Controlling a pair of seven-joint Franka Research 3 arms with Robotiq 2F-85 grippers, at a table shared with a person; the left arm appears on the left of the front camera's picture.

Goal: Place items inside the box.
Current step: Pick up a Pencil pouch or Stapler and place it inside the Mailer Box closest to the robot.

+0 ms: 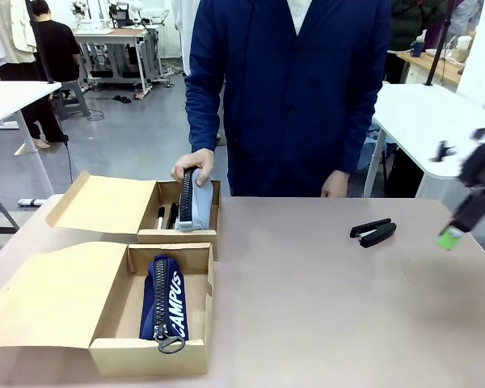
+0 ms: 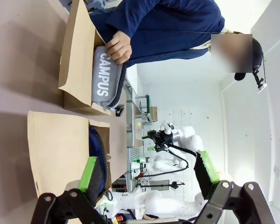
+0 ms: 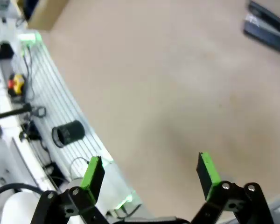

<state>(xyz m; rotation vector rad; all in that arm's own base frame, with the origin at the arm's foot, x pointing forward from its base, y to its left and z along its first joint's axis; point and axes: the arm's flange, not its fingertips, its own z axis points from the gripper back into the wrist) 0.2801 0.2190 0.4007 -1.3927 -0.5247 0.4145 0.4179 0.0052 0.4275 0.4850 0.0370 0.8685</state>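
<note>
Nearest robot side: left gripper (image 2: pixel 147 165) released, jaws wide, nothing between. Right gripper (image 3: pixel 149 170) likewise spread and empty, hovering over bare surface (image 3: pixel 168 93).

Next out: front box (image 1: pixel 145 360), flap open, navy-blue pencil case (image 1: pixel 166 301) lying inside.

Beyond: rear box (image 1: pixel 178 236) with marker pen (image 1: pixel 161 217) in it; person's hand (image 1: pixel 196 166) pressing grey pencil case (image 1: pixel 197 202) in on edge.

Black stapler (image 1: pixel 373 233) loose on surface, well right of boxes.

Judgement: packing partway, stapler not yet boxed. Next move calls for right gripper lowering over stapler and closing across its body.
</note>
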